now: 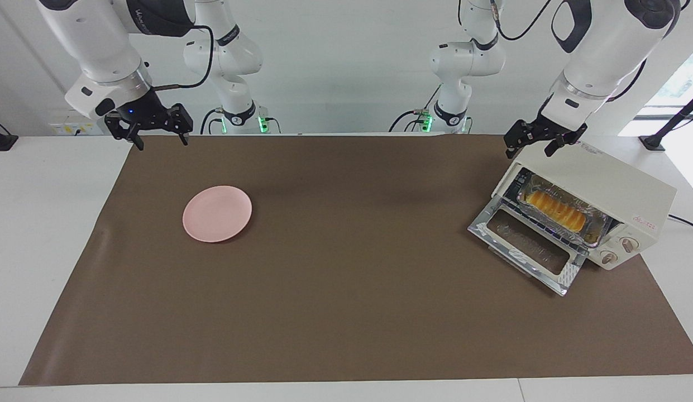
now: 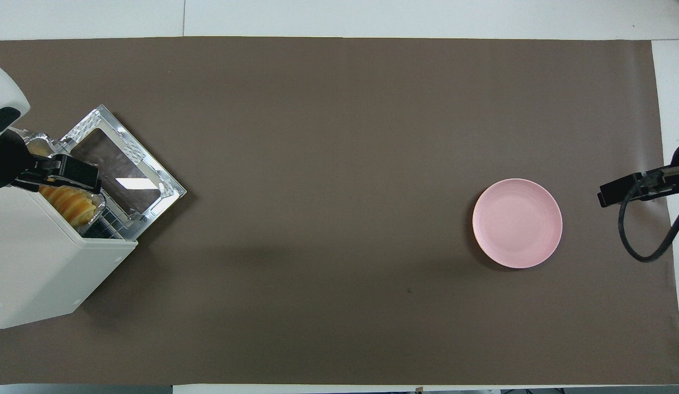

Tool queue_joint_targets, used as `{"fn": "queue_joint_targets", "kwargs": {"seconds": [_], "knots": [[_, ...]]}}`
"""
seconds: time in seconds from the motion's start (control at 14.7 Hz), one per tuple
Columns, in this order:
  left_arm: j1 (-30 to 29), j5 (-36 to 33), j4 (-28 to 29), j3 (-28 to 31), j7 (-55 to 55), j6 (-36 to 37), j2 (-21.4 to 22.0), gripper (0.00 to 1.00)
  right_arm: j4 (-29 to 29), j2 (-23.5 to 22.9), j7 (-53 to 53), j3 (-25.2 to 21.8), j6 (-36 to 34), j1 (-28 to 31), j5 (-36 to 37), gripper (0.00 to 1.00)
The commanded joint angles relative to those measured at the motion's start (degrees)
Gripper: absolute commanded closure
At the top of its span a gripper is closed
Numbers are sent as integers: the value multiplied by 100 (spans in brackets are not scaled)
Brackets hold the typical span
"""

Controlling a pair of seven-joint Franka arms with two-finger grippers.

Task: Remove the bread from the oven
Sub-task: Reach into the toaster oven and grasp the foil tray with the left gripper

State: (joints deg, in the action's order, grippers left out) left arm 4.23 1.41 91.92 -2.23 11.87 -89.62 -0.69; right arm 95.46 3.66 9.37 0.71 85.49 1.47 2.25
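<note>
The right gripper (image 1: 161,135) hangs in the air with its jaws apart and nothing between them, over the short edge of the brown mat (image 1: 346,312) at the right arm's end of the desk, about midway along it. The pink plate (image 1: 217,214) lies bare on the mat below it, about as far from the robots as the gripper and apart from everything else. The middle of the mat stretches flat toward the left arm's end.

There the oven (image 1: 608,187) stands askew near the mat's corner, its glass door (image 1: 527,244) dropped flat onto the mat and facing the middle of the desk. The bread (image 1: 553,205) lies inside the oven, in a crinkled foil tray (image 1: 594,230) on the wire rack, visible through the open mouth. The oven's roof overhangs most of the loaf. The left gripper (image 1: 530,146) hovers empty, jaws apart, over the oven's top edge above the opening, clear of the bread.
</note>
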Motion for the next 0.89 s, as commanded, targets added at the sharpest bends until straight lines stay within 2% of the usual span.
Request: {"fn": "queue_joint_targets", "kwargs": {"seconds": [0.0, 0.2, 0.48, 0.82], "knots": [[-19, -174, -94, -14, 1077, -407, -570, 0, 113, 117, 83, 87, 2, 143, -120, 0], [-28, -1035, -245, 4, 2210, -687, -1213, 0, 113, 117, 92, 87, 2, 143, -120, 0], [-107, -1703, 282, 74, 3153, -1162, -1345, 0, 113, 117, 100, 87, -6, 143, -120, 0], [-370, -1951, 1020, 109, 3225, -1926, -1355, 0, 113, 117, 100, 87, -6, 143, -120, 0]]}}
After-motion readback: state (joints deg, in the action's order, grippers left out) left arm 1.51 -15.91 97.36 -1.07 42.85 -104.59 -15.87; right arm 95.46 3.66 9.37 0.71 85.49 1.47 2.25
